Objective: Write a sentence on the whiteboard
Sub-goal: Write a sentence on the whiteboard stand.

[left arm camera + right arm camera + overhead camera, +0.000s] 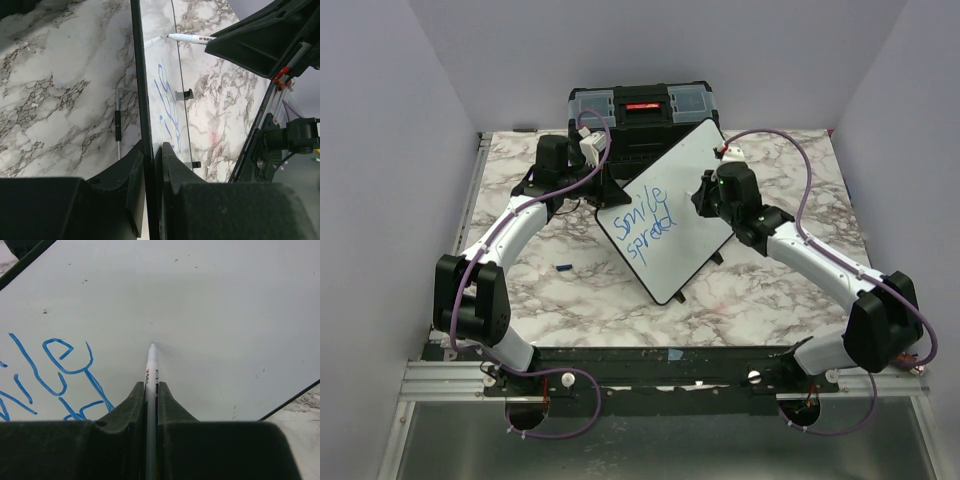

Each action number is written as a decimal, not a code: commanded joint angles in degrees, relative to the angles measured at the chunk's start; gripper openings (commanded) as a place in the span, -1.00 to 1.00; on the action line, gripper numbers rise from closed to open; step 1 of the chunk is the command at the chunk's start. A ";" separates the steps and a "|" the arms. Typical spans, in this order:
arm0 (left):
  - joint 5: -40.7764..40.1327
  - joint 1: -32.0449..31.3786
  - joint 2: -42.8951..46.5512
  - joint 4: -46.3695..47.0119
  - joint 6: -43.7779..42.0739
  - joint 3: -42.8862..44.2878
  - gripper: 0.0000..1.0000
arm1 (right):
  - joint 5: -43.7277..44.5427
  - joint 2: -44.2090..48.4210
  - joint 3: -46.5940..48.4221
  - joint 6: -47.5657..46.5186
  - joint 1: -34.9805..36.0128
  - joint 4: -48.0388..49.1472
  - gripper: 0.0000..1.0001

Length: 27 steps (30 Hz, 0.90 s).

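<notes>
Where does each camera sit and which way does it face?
Top external: above and behind the arm bases, looking down on the table, whiteboard and toolbox; both arms show.
Left wrist: looks along the whiteboard's rim; left gripper clamps it.
Right wrist: faces the board; right gripper holds the marker.
Shared: both wrist views show the sentence and marker.

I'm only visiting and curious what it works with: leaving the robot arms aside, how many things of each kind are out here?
Whiteboard: 1
Marker pen: 1
Black toolbox: 1
Small blue piece on the tabletop: 1
Total: 4
</notes>
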State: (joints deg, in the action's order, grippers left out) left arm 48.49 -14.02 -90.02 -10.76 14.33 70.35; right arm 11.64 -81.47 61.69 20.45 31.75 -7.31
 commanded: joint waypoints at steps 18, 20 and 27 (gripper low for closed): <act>-0.75 -0.39 1.92 5.31 -5.30 0.30 -1.00 | -10.68 -1.87 -0.40 -0.22 -0.37 0.06 -0.99; -0.68 -0.39 1.93 5.32 -5.27 0.32 -1.00 | -11.28 -1.51 -1.07 0.00 -0.38 -0.38 -0.99; -0.70 -0.39 1.96 5.31 -5.27 0.32 -1.00 | -11.27 -0.22 -3.45 0.36 -0.37 -1.43 -0.99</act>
State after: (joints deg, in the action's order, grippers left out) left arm 48.40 -14.00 -90.02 -10.81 14.13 70.32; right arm 4.12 -81.80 60.77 20.05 30.89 -6.46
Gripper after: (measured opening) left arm 0.168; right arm 0.125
